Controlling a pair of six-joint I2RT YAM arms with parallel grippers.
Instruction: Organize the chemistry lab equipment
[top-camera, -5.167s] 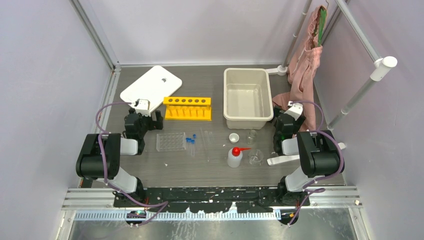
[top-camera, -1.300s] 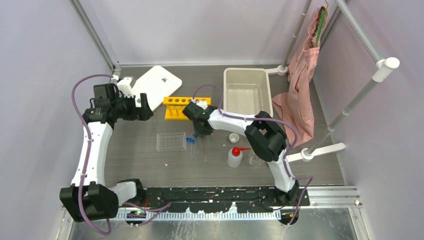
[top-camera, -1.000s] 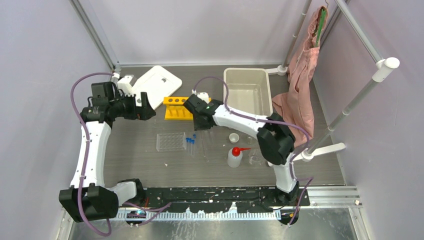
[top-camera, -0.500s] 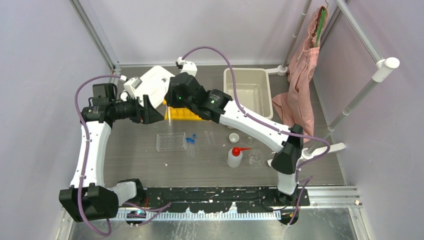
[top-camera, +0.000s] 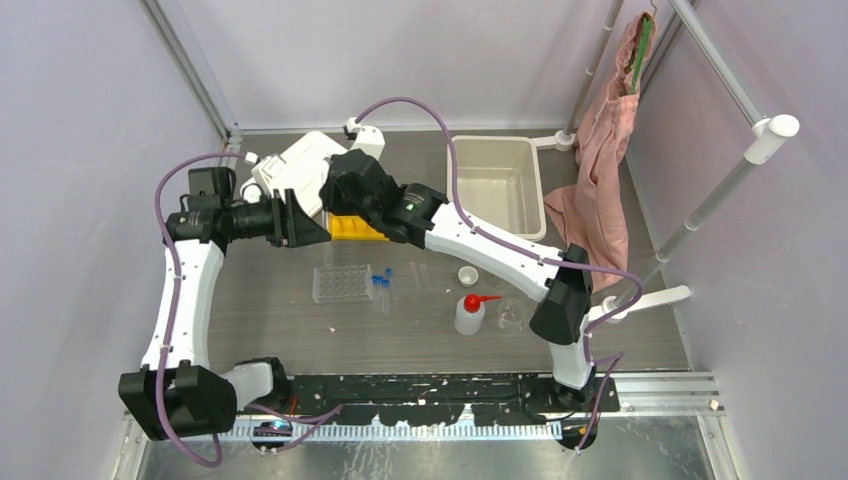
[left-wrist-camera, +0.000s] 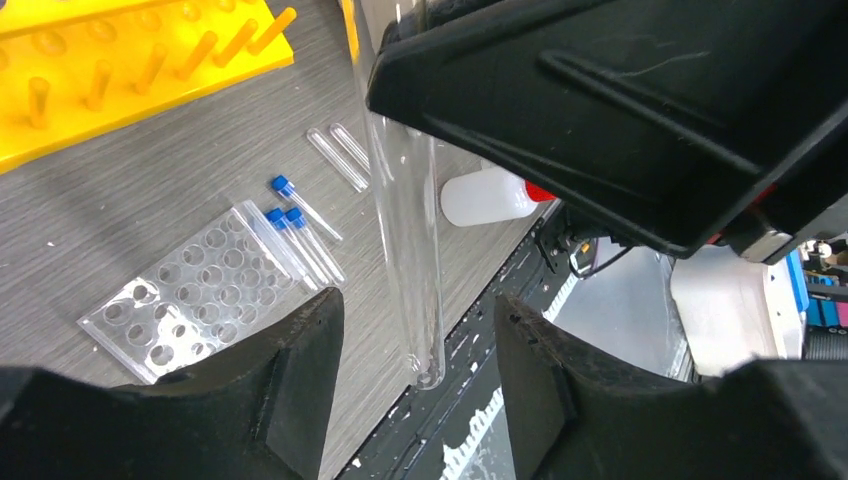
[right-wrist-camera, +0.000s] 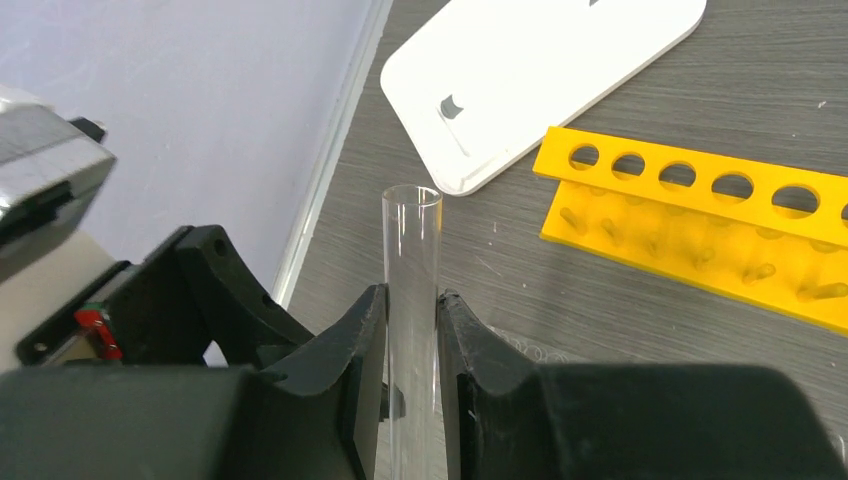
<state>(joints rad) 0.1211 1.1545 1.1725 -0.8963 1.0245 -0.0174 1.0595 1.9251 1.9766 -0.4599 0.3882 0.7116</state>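
My right gripper (right-wrist-camera: 411, 295) is shut on a clear glass tube (right-wrist-camera: 412, 250), held upright in the air above the yellow rack (top-camera: 358, 229). The tube's rounded lower end (left-wrist-camera: 405, 230) hangs between the fingers of my left gripper (left-wrist-camera: 418, 308), which is open with a gap on each side. On the table lie the clear tray (top-camera: 341, 283), blue-capped vials (top-camera: 381, 283), two more glass tubes (top-camera: 415, 275), a tiny white cup (top-camera: 467, 275), the white squeeze bottle (top-camera: 468, 313) with red spout, and small beakers (top-camera: 512, 315).
A white bin (top-camera: 452, 190) stands at the back right, and a flat white lid (top-camera: 300, 165) lies at the back left. A pink cloth (top-camera: 600, 150) hangs at the right beside the white pole stand (top-camera: 700, 215).
My right arm lifted the tube off the table and carried it left and up to my left gripper. The left jaws have narrowed around the tube's lower end.
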